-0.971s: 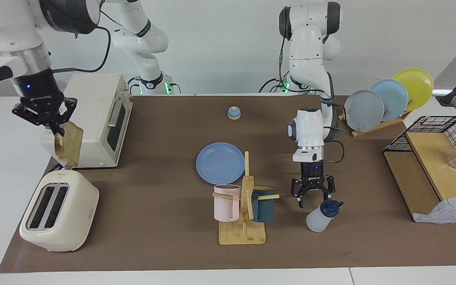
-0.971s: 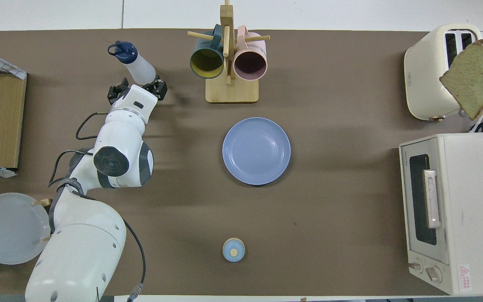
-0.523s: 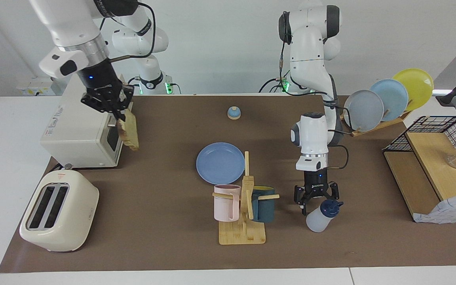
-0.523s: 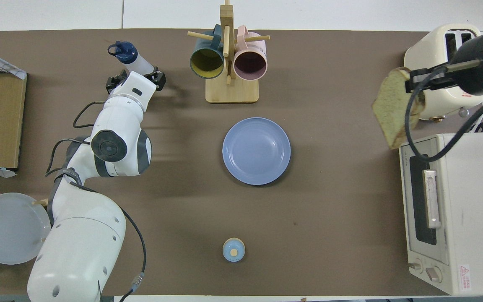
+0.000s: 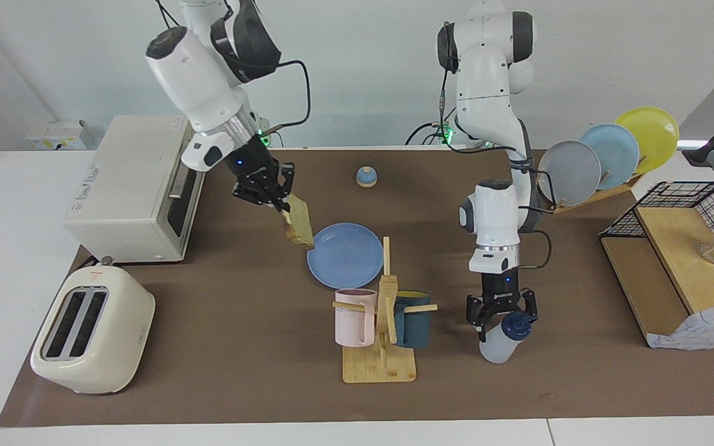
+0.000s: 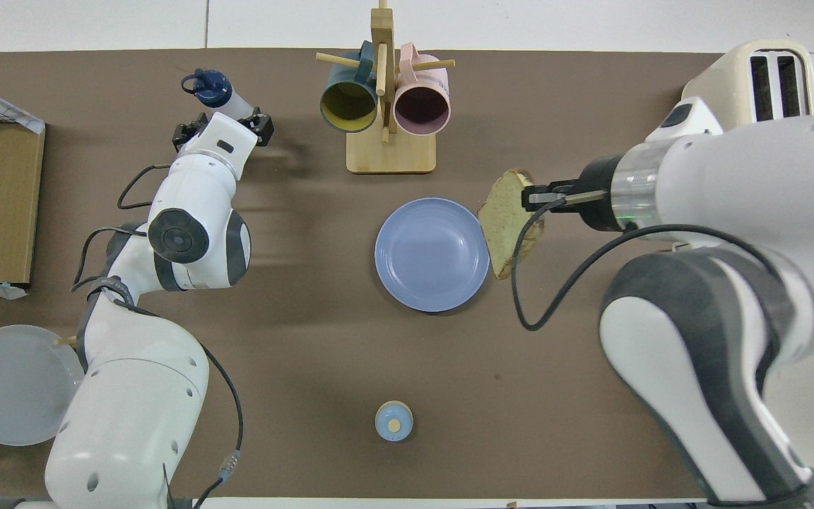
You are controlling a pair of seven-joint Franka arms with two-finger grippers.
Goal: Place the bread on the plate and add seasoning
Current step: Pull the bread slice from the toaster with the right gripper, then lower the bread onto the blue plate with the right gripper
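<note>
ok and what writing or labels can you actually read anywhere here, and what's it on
Nothing can be read clearly enough to quote.
toaster oven: a printed label on its top, too blurred to read.
toaster: a small red sign by its lever, too small to read.
left arm: white lettering on its black wrist, too small to read.

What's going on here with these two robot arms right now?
The right gripper holds the bread in the air at the edge of the blue plate, not yet set down. The left gripper is open, down around the seasoning bottle standing near the mug rack.
</note>
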